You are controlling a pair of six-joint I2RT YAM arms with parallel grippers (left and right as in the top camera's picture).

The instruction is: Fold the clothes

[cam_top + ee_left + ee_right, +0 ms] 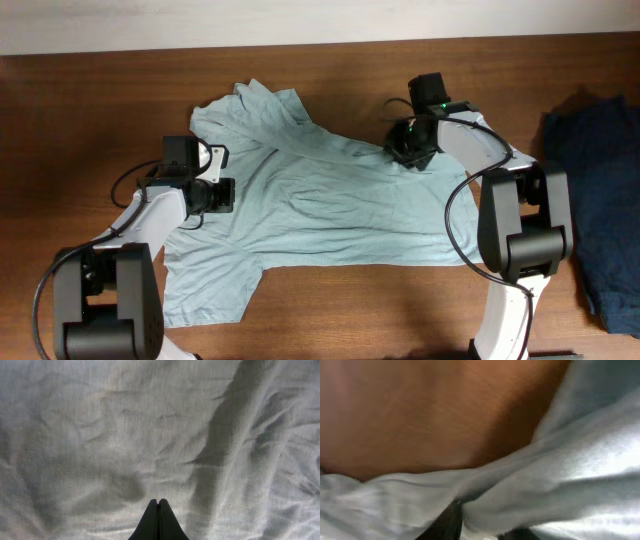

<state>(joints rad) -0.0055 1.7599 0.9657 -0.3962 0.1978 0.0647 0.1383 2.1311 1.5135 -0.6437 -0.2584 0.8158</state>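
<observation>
Pale grey-blue T-shirt (330, 215) — thin, wrinkled, plain — lies spread across the bench (90, 110). Left pincer (158, 503) closed tight, tips together over its left side. Right pincer (412, 150) at its far right edge — fabric bunched at blurred fingers, grip unclear. Dark garment (600, 200) lies well apart.

Blurred T-shirt (580, 470) fabric hides most of the right hand (480, 530), its grip unclear. The dark garment (600, 220) at the surface's right edge is cut off.

White links (150, 215), black joint housings (520, 225), looping black cables (452, 212), green light (435, 103), apparently matte black tapered left tool (158, 502)
</observation>
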